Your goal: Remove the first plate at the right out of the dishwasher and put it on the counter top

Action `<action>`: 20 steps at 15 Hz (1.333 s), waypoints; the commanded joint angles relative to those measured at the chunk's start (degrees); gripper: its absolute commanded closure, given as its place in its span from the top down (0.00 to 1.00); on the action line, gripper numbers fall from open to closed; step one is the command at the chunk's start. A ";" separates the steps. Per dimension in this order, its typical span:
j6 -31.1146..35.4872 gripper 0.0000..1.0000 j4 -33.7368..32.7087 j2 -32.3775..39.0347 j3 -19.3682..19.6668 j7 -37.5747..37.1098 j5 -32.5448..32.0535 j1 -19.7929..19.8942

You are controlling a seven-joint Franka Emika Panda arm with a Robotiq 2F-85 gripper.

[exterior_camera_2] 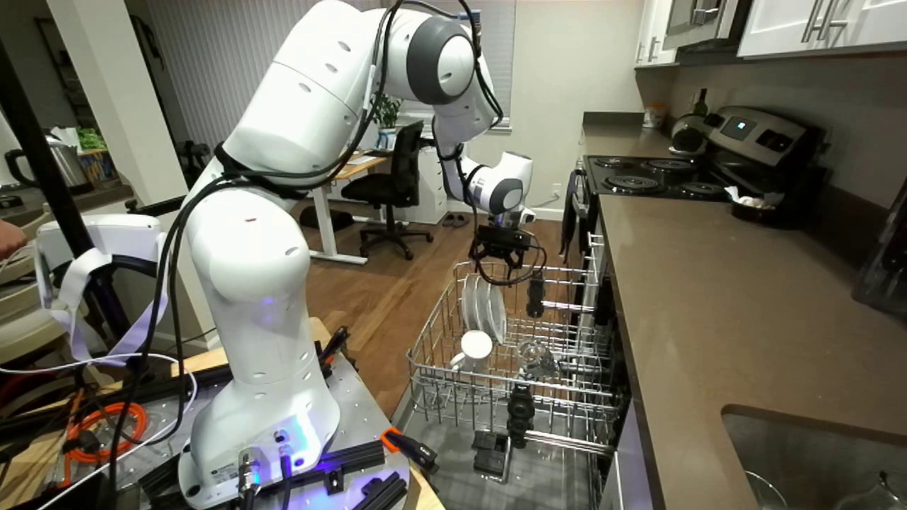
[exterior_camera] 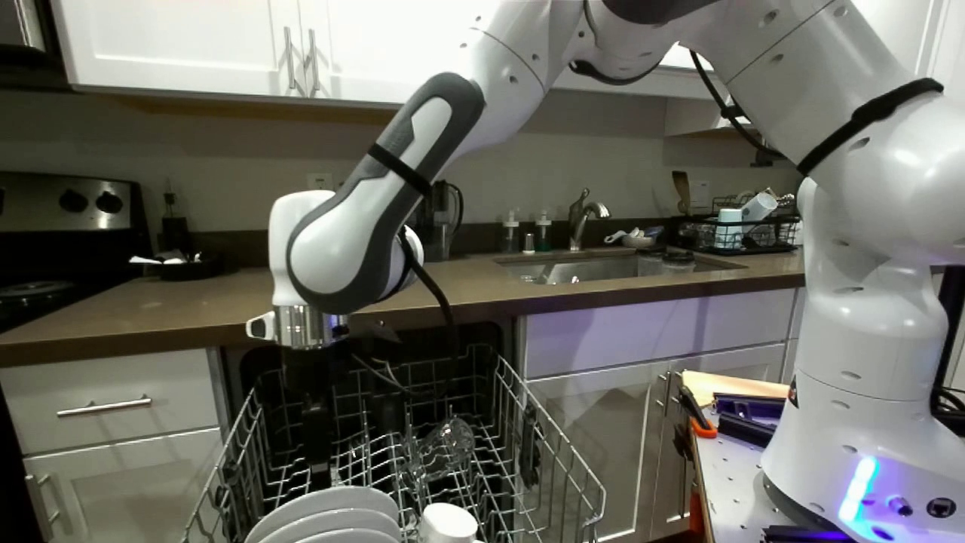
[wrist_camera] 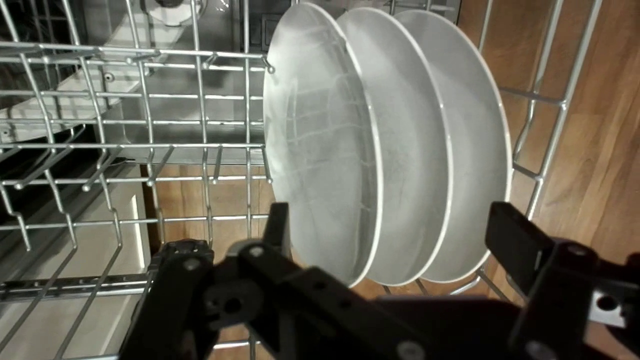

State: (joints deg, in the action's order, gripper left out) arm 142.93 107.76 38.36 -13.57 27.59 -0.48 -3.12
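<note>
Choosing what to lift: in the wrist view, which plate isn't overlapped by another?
The leftmost plate; the middle plate and rightmost plate sit partly behind neighbours.

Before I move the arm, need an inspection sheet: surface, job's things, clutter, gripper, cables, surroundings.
Surface: brown-grey counter top, with a sink cut into it.
Job's things: three pale plates on edge in the wire rack; dishwasher open, rack pulled out.
Clutter: white mug and clear glass in the same rack.
Gripper: the gripper is open, no plate held; in the wrist view its fingers show at either side of the plates.
Cables: black cable hangs in a loop near the gripper, might snag on the rack; orange cable coiled by the robot's base.
Surroundings: electric coil stove; office chair in the background; what may be a person's arm at an exterior view's left edge.
</note>
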 commanded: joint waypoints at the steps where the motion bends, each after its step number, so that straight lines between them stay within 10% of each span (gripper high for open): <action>1: 2.15 1.00 -0.25 1.91 -0.12 1.31 -1.64 0.47; 20: 0.32 1.00 -5.83 6.81 -2.38 5.95 -1.34 3.59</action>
State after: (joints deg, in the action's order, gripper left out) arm 144.25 102.57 44.36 -14.22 31.49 -2.10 -0.99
